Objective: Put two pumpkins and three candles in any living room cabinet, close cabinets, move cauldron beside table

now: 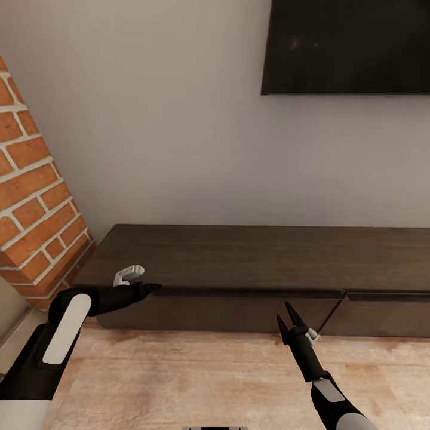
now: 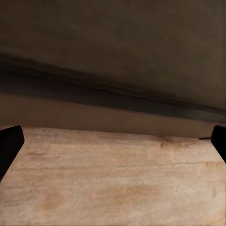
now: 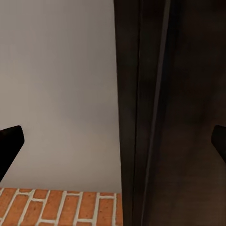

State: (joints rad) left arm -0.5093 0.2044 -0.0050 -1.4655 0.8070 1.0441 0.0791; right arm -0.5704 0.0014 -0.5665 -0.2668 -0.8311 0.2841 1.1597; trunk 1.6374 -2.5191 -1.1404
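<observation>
Left end effector (image 1: 152, 288) at cabinet (image 1: 251, 257) edge (fingers spread).

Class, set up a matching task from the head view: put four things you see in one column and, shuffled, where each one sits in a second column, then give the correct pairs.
Things:
1. TV
2. brick wall
3. left hand
4. right hand

Places:
A. at the cabinet's top front edge
B. in front of the cabinet's front, above the floor
C. on the wall, top right
D. left of the cabinet

Pairs: 1-C, 2-D, 3-A, 4-B
</observation>
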